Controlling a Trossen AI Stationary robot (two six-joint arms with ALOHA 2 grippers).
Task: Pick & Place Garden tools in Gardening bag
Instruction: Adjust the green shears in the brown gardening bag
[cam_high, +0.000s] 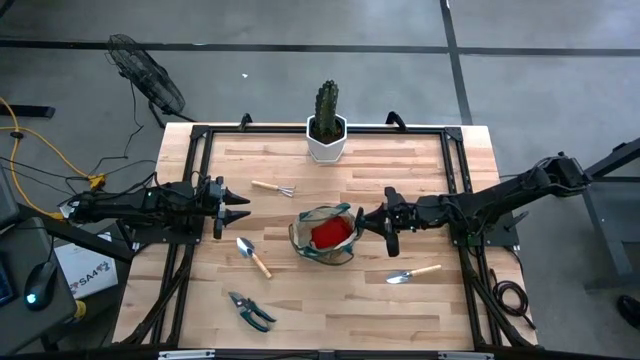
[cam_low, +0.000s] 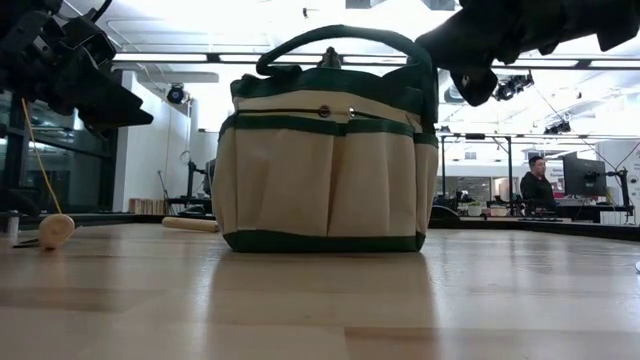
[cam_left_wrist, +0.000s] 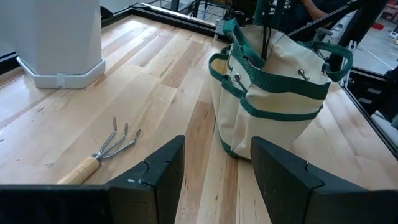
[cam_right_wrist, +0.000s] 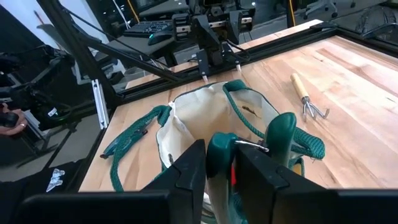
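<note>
**Ana:** From above, where is the bag?

**Ben:** The soft green and tan cloth bag (cam_high: 322, 250) sits in the middle of the frame. A red glove (cam_high: 333, 233) is inside it. The right claw (cam_high: 372, 222) is at the bag's right rim.

**Ana:** What is close to grab next?

**Ben:** I think the wooden-handled metal trowel (cam_high: 412, 273). It lies down and to the right of the right claw. Its long way runs left to right, and the blade points left. The left claw (cam_high: 236, 206), at middle left, is nearer the small wooden-handled metal rake (cam_high: 273, 188).

**Ana:** And from table height?

**Ben:** The bag fills the middle. The right claw hangs at the upper right, by the handle.

**Ana:** The left wrist?

**Ben:** The left claw is partly open and holds nothing. The rake (cam_left_wrist: 102, 152) lies at the lower left, and its prongs point to the upper right.

**Ana:** The right wrist?

**Ben:** The right claw is at the bag's green strap (cam_right_wrist: 221, 146), at the bottom middle. I cannot tell if it pinches the strap.
</note>
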